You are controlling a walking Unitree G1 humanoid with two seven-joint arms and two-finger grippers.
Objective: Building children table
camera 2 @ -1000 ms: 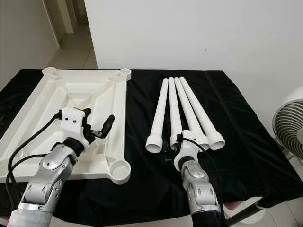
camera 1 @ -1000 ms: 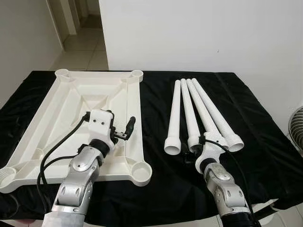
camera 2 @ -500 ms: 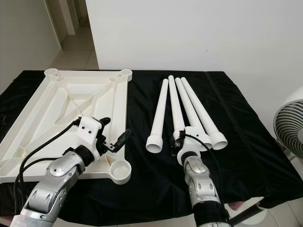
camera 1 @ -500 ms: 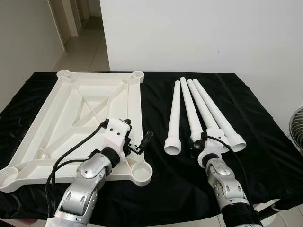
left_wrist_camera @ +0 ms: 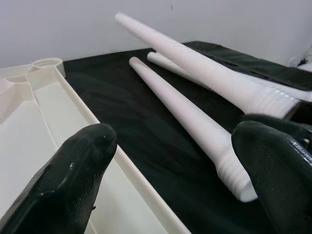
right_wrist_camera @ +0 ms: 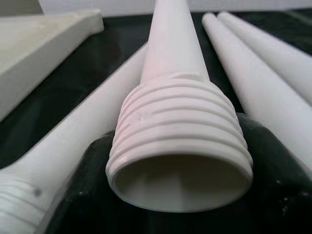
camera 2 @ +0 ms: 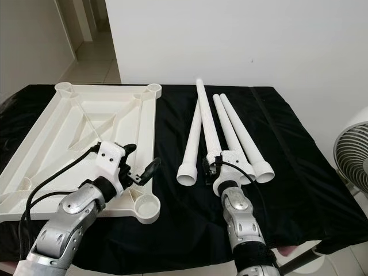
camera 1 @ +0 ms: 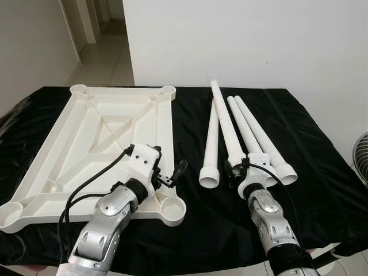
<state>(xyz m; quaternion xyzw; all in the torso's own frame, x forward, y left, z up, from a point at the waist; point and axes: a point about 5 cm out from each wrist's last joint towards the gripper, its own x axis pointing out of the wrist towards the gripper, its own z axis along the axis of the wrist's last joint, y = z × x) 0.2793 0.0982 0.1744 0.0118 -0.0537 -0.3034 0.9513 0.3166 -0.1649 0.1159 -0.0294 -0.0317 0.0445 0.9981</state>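
Observation:
A white tabletop [camera 1: 86, 138] lies upside down on the left of the black-covered table, with round leg sockets at its corners. My left gripper [camera 1: 168, 167] hovers open over its near right rim, just beyond the near right socket [camera 1: 171, 210]. On the right, my right gripper [camera 1: 234, 172] is shut on the threaded end [right_wrist_camera: 178, 126] of one white leg [camera 1: 225, 118]. That leg is tilted, its thin far tip raised above the cloth. Three other legs lie flat beside it, one on its left [camera 1: 211, 138] and two on its right [camera 1: 261, 135].
The black cloth [camera 1: 195, 230] covers the whole table, with bare room between tabletop and legs and along the near edge. A white wall stands close behind. A fan [camera 2: 353, 155] is off the table's right side. A doorway opens at the far left.
My right gripper has lifted its leg, so the far tip now rises above the other legs. My left gripper moved right to the tabletop's near right rim a second ago and is still moving slowly.

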